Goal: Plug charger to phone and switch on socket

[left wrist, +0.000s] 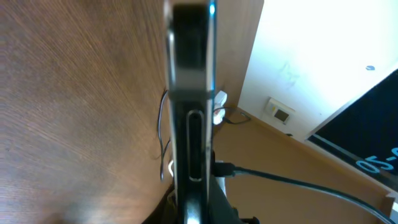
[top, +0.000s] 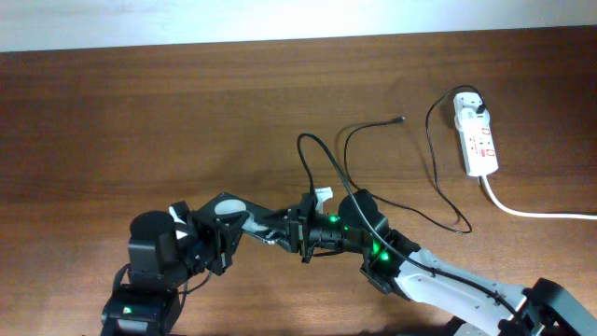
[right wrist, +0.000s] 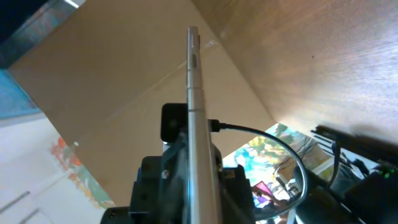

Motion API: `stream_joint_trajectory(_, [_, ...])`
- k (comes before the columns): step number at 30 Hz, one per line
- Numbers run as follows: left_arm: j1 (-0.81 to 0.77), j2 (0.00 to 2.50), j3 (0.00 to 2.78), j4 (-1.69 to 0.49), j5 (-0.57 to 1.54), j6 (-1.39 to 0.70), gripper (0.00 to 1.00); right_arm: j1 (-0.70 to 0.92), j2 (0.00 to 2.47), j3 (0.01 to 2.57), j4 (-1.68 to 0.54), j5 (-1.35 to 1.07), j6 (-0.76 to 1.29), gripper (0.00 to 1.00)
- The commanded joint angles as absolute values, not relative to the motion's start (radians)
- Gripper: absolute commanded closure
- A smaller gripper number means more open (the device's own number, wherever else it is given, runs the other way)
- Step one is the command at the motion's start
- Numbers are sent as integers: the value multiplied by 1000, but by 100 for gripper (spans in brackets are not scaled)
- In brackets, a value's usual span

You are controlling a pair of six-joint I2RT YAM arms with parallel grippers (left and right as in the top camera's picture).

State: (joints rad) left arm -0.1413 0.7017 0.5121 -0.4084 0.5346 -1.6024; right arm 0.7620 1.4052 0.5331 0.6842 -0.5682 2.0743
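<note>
One brown wood-grain table (top: pixel 140 112), white wall (top: pixel 280 19) beyond

The socket (top: pixel 476 140) lies at the overhead frame's upper right, with the charger (top: pixel 433 168) trailing left of and below it. At lower centre, the phone (right wrist: pixel 194 93) sits tilted between the left gripper (top: pixel 244 227) and the right gripper (top: pixel 300 233).

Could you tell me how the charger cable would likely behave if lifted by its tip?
Probably floppy: the charger cable lies in loose loops on the table. It looks thin, so likely light. Its tiny connector tip may slip or twist in a tool.
</note>
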Motion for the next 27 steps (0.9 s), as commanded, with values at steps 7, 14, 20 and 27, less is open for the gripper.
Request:
stream_joint_trajectory(7, [-138,1015,508,-160,447,-1362,100,763,1386,546,405,-424,1935,59])
stream_joint_trajectory(14, [-178,1234,508,-121,657,-1101,100,402,1386,546,77,-380,1059,67])
stream_joint_trajectory(20, [-271,1234,508,31,560,-1102,100,156,1387,755,-73,-252,679,65])
stream_joint_trajectory(27, [-271,1234,508,56,553,-1102,100,148,1664,1334,-577,57,616,51])
